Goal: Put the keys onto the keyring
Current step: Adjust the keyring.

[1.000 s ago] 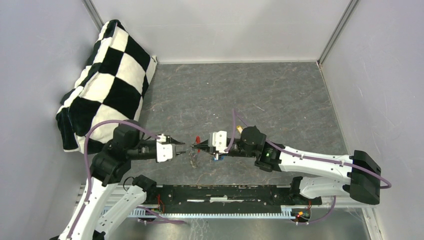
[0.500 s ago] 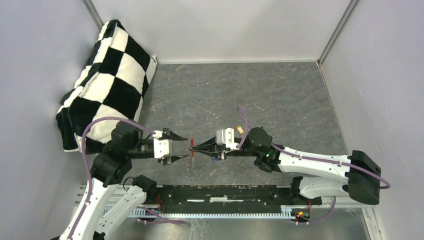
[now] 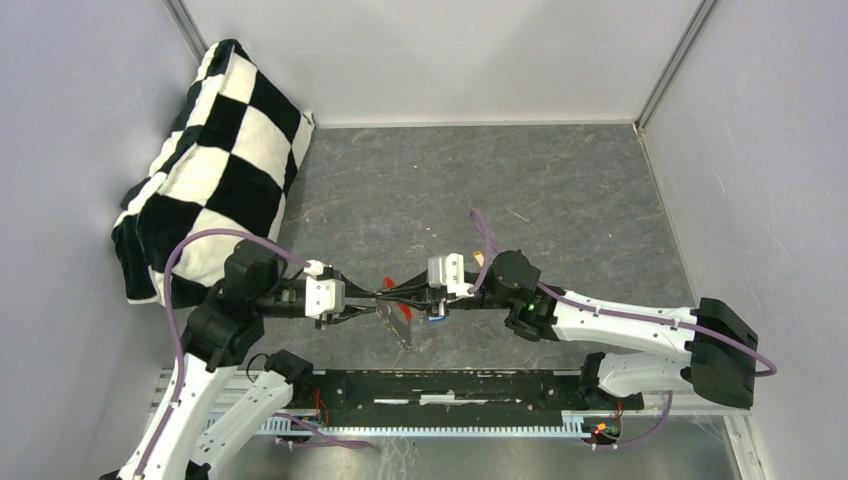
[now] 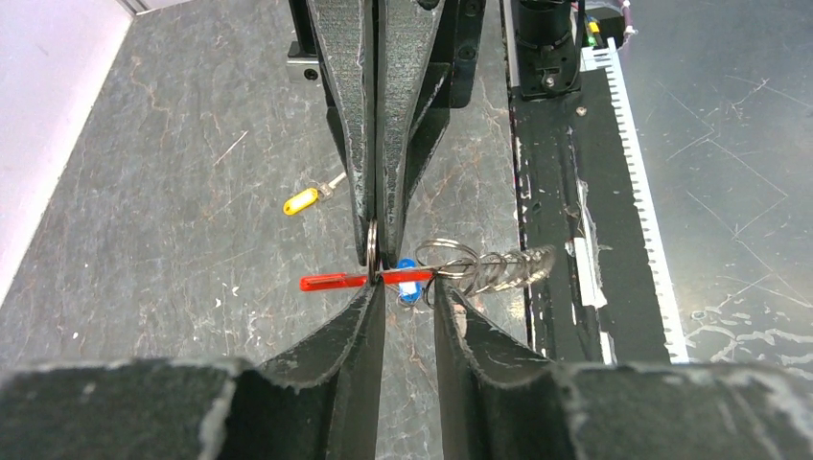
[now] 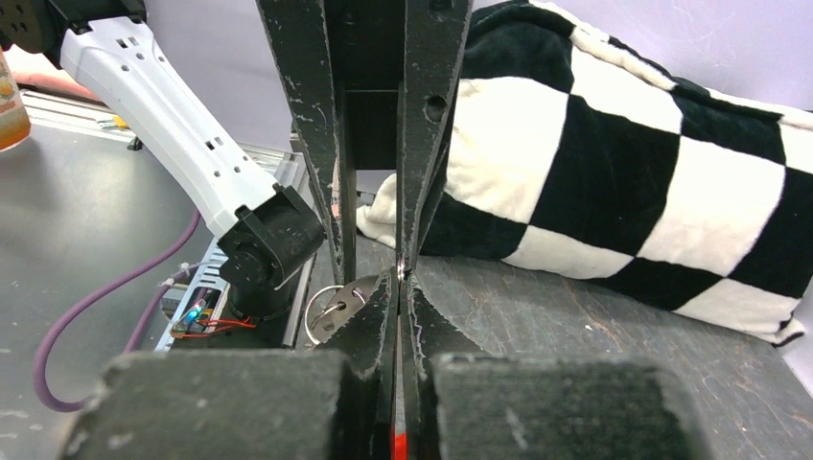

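Grey table (image 3: 560,200) below; right fingers (image 4: 352,144) pinch red keyring (image 4: 331,282).

We find no text, label, brand, number or sign that we can read in any view. The yellow head cap (image 4: 300,201), on the tabletop (image 4: 173,144) left of centre in the left wrist view, is too small to tell.

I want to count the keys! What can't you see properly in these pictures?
- Top view: the keys are too small and bunched to count.
- Right wrist view: the right gripper covers nearly all the keyring.
- Left wrist view: the keys are too blurred to count.
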Tool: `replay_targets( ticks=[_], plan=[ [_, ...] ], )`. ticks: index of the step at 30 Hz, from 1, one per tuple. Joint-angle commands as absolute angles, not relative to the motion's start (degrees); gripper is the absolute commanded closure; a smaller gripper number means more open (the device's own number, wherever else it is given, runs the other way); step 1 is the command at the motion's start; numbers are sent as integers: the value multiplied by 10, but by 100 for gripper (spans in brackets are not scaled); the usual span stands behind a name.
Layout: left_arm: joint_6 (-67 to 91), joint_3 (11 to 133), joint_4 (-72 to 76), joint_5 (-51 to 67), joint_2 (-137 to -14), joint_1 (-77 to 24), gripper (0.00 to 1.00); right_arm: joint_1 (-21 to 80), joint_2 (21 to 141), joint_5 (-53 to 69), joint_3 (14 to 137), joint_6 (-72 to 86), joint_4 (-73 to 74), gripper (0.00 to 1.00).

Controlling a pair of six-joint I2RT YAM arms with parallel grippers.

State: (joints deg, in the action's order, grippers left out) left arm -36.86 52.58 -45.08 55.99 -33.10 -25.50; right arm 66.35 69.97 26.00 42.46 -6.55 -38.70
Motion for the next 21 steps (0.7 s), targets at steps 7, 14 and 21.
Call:
replay_targets(
  ticks=[7,14,21],
  plan=[
    [-455,557,-477,545,-330,-256,66,666,711,315,465,-91,-343,99],
    [-551,565,-532,508,-329,-256,67,663,707,325,469,-103,-324,99],
    [-552,569,-524,504,-332,-255,71,663,712,339,475,-102,-316,99]
  ],
)
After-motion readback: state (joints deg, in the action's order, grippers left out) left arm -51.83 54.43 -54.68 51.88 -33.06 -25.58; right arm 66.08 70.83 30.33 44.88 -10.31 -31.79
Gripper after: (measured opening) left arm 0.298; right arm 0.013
